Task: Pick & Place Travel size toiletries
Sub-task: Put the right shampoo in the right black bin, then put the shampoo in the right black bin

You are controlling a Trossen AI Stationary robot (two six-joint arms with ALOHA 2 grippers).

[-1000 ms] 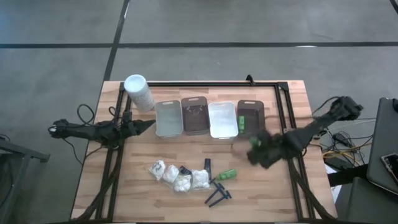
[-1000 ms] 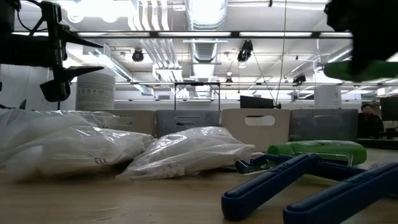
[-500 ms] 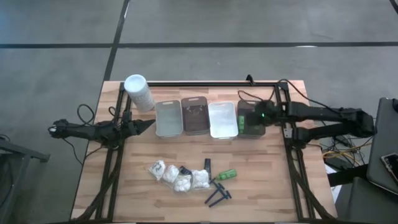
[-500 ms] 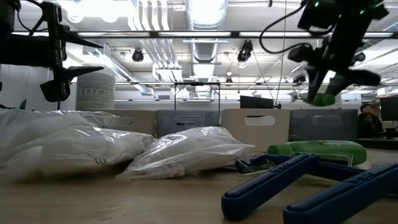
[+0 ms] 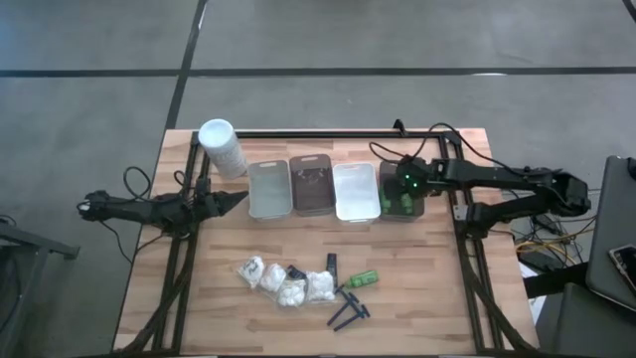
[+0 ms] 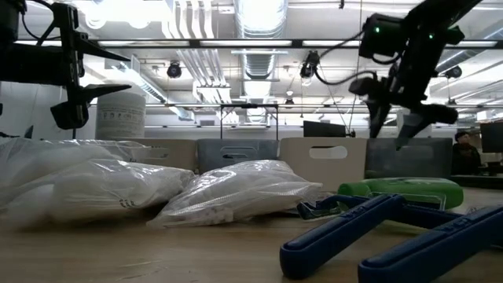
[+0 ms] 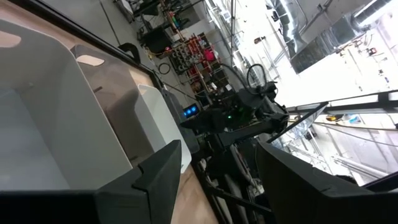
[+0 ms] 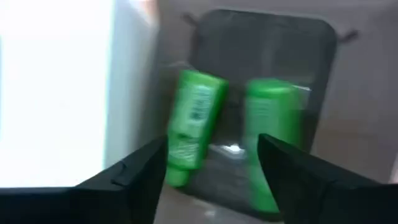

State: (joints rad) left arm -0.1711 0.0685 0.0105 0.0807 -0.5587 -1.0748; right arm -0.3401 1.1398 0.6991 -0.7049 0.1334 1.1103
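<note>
2 green bottles (image 8: 198, 124) now lie in the dark tray (image 5: 401, 189) at 1 o'clock; right gripper (image 5: 405, 188), just opened, holds nothing. 1 bottle (image 5: 364, 279) remains.

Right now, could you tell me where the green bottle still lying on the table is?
In the high view, the green bottle lies right of centre, beside the blue razors and right of the white packets.

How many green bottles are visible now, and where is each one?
3. Two green bottles lie side by side in the dark tray at the row's right end, under the right gripper. One more lies on the table near the razors.
</note>
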